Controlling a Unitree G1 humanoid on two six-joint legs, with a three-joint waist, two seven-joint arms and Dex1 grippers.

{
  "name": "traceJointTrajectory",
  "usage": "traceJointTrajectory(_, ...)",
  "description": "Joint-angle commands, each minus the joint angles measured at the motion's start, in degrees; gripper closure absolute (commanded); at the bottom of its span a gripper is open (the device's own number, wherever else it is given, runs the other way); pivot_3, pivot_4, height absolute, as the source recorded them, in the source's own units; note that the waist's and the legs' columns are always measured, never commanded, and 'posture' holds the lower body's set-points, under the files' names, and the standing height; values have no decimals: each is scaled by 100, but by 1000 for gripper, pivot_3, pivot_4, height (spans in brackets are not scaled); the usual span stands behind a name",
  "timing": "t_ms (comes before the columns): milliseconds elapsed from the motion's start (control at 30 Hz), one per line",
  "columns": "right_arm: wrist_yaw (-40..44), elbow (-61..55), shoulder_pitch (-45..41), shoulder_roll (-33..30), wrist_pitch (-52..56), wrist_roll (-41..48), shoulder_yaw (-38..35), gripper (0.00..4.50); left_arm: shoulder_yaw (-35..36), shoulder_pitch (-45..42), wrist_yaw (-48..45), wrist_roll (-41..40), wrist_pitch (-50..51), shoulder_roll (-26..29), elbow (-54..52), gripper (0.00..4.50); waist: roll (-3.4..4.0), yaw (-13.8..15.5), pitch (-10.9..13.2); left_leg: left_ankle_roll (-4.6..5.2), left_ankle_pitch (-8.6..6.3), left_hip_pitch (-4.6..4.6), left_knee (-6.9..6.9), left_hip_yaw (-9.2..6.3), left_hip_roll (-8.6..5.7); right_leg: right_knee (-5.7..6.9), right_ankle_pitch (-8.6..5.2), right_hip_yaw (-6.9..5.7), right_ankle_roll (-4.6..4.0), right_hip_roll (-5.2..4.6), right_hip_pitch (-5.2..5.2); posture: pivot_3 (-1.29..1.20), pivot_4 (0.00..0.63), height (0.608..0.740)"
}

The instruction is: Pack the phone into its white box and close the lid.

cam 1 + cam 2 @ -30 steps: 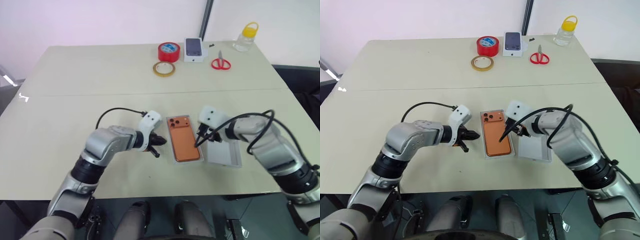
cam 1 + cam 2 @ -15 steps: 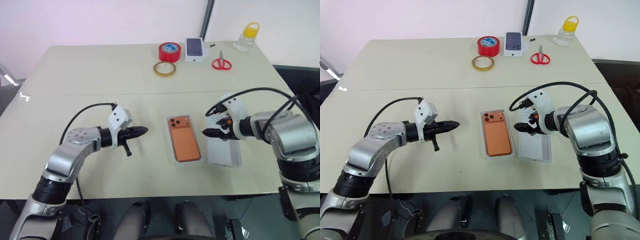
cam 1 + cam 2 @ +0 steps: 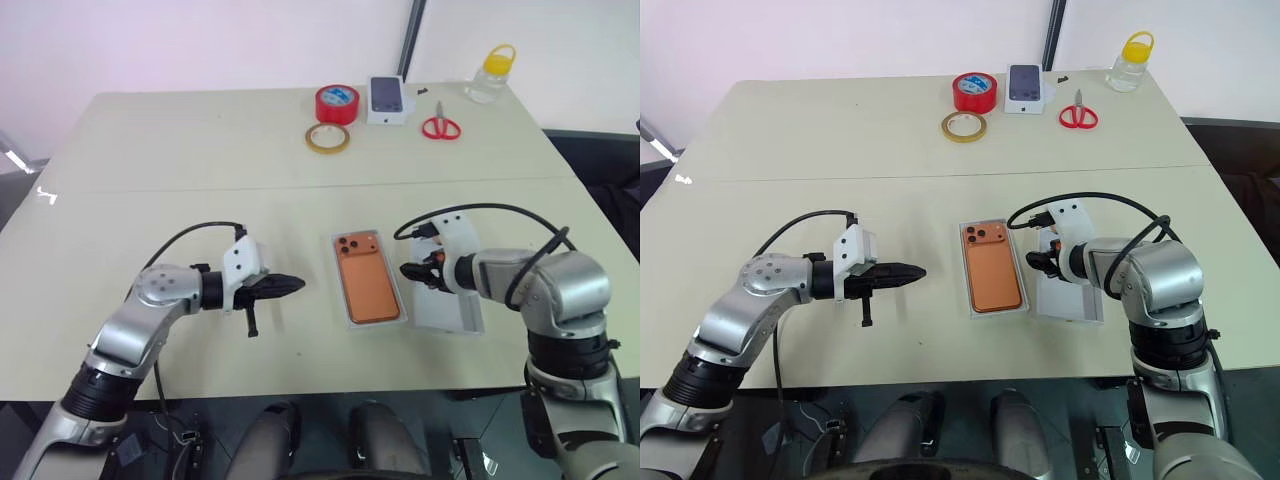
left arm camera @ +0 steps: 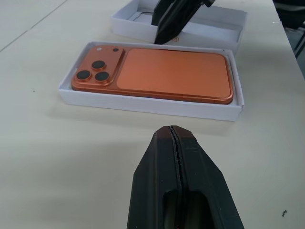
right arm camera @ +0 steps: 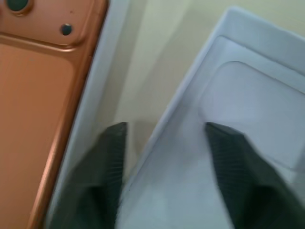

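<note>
Left pincer (image 3: pixel 296 284) hovers over the bench (image 3: pixel 200 150), left of the box (image 3: pixel 400 322), tips together, holding nothing, pointing toward the box. In the left wrist view its fingers (image 4: pixel 178 157) are pressed flat against each other, aimed at the box's long side wall.

Phone (image 3: pixel 367 276) lies back-up inside the box, lens cluster at the far end. Fits inside the walls, box rim showing all round. Box sits on the near half of the bench, centre.

Lid (image 3: pixel 455 310) lies upside down just right of the box, plain white inside facing up, a narrow strip of bench between the two. Box not yet covered.

Right pincer (image 3: pixel 412 273) is down at the lid's left wall, at its far end. Right wrist view: fingers (image 5: pixel 110 157) apart, one on each side of that wall, one over the gap between box and lid, the other inside the lid. Can't tell if either finger touches the wall; not clamped on it.

Far edge of the bench, well apart from the work: yellow tape ring (image 3: pixel 328 138), red tape roll (image 3: pixel 338 103), small white box with a dark phone picture (image 3: pixel 388 99), red scissors (image 3: pixel 441 125), clear jar with a yellow cap (image 3: pixel 490 74).
</note>
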Motion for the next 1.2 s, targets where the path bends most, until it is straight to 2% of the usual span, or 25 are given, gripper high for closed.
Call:
traceJointTrajectory(33, -667, 172, -152, -75, 39, 762, -185, 3370, 51, 55, 39, -77, 32, -18, -288, 4500, 0, 1, 0, 1, 0, 0, 1, 0, 0, 0, 0, 0, 0, 0, 1, 0, 150, 740)
traceJointTrajectory(67, -829, 212, -182, -135, 39, 931, -173, 3370, 57, 67, 48, -81, 40, -24, -300, 4500, 0, -2, 0, 1, -1, 0, 2, 0, -1, 0, 0, 0, 0, 0, 2, 0, 150, 740)
traceJointTrajectory(100, -960, 230, -194, -275, 39, 1119, -90, 4101, 68, 80, 62, -94, 59, -34, -320, 4500, 0, -1, 0, 4, -2, 0, 2, 1, -1, -1, 0, 1, 0, 0, 2, 0, 150, 740)
traceJointTrajectory(133, -1085, 234, -193, -415, 39, 1270, 6, 4358, 80, 85, 75, -104, 75, -46, -333, 4500, 1, 4, 0, 6, -3, 0, 2, 1, 0, 0, 0, 0, 0, 0, 2, 0, 150, 740)
traceJointTrajectory(300, -1857, 459, -297, -574, 39, 2099, -33, 4437, 154, 77, 163, -109, 116, -99, -309, 4500, 1, -13, 0, 12, -6, 0, 2, 2, 0, 0, 0, 1, 0, 0, 2, 0, 150, 740)
traceJointTrajectory(467, -2416, 857, -1074, 124, 39, 2336, -1098, 4437, 493, 31, 517, -133, 109, -211, -98, 4500, 5, -32, 2, 13, -6, 0, 1, 5, 1, 5, 0, 3, 0, 3, -2, 0, 150, 740)
traceJointTrajectory(500, -2397, 952, -1386, 443, 39, 2523, -1528, 4437, 698, -50, 713, -205, 189, -288, 46, 4500, 5, -23, 2, 13, -6, 0, 0, 5, 2, 5, 0, 3, 0, 3, -2, 0, 150, 740)
traceJointTrajectory(600, -2832, 1447, -2062, 1528, 39, 3593, -2711, 4437, 1187, -314, 1212, -307, 308, -463, 439, 4500, 5, -39, 2, 13, -5, 0, 0, 5, 5, 7, 0, 2, 0, 7, -4, 0, 150, 740)
traceJointTrajectory(700, -3798, 1806, -2185, 2386, -84, 4934, -3160, 4437, 1383, -481, 1391, -293, 318, -496, 658, 4500, 6, -38, 0, 3, 0, 1, -1, 4, 10, 8, 1, -1, 0, 11, -3, 0, 150, 740)
traceJointTrajectory(767, -4790, 1921, -1956, 2518, -673, 6183, -2802, 4437, 1416, -529, 1401, -268, 291, -472, 722, 4500, 7, -34, 0, -10, 8, -1, 0, 6, 7, 6, 1, 1, 0, 7, -3, 0, 150, 740)
traceJointTrajectory(833, -6047, 1850, -1518, 2628, -1793, 7751, -2027, 4437, 1467, -568, 1377, -275, 275, -412, 766, 4500, 8, -22, 1, -9, 8, -5, 4, 6, 1, 5, 1, 0, 0, -1, -3, 0, 150, 740)
traceJointTrajectory(867, -6449, 1743, -1335, 2822, -2189, 8151, -1767, 4437, 1490, -586, 1372, -269, 269, -379, 794, 4500, 8, -37, 1, -8, 8, -6, 7, 6, 0, 4, 1, 0, 0, -3, -3, 0, 150, 740)
traceJointTrajectory(967, -7075, 1327, -913, 3491, -2818, 8378, -1348, 4437, 1514, -619, 1371, -251, 236, -308, 855, 4500, 9, -169, 1, -7, 8, -4, 9, 7, 3, 10, 1, 3, 0, 2, -4, 0, 150, 740)
traceJointTrajectory(1067, -7370, 1008, -514, 3853, -3015, 8378, -962, 4437, 1494, -632, 1336, -346, 357, -307, 761, 4500, 11, -284, 0, -4, 7, -2, 1, 7, 6, 27, 1, 8, 0, 8, -15, 0, 150, 740)
traceJointTrajectory(1200, -7318, 980, -219, 3707, -2987, 8378, -580, 4437, 1220, -468, 1055, -391, 469, -258, 440, 4500, 12, -317, 0, 0, 5, 0, 0, 7, 7, 28, 1, 8, 0, 10, -15, 0, 150, 740)
